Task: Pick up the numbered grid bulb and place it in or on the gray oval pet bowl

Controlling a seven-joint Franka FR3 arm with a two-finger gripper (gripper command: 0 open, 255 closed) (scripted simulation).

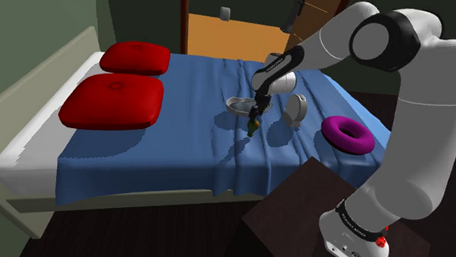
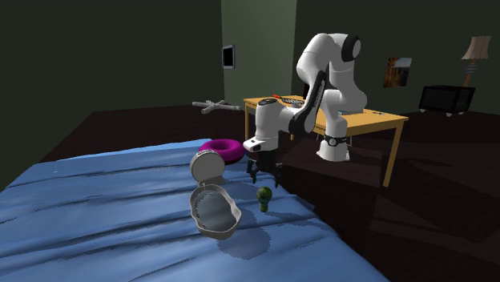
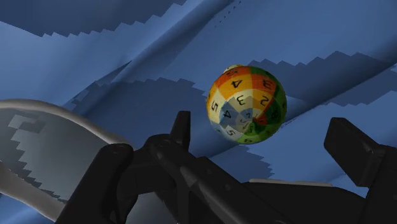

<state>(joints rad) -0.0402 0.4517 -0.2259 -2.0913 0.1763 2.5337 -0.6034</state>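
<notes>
The numbered grid bulb (image 3: 246,104) is a small ball of orange, green, yellow and blue patches with digits on them. It rests on the blue bedsheet (image 1: 180,149), close beside the gray oval pet bowl (image 1: 238,106). My gripper (image 1: 256,111) hangs just above the bulb (image 1: 252,130), open, its fingers (image 3: 354,150) spread wide and touching nothing. In the second exterior view the gripper (image 2: 260,178) points down over the bulb (image 2: 264,197), with the bowl (image 2: 214,211) to that view's left. The bowl's rim (image 3: 57,114) lies beside one finger in the wrist view.
A round gray dish (image 1: 297,110) stands tilted beyond the bowl, and a magenta ring (image 1: 348,134) lies near the bed's edge by the dark stand (image 1: 301,208). Two red pillows (image 1: 113,100) sit at the head of the bed. A wooden table (image 2: 377,124) stands behind the arm.
</notes>
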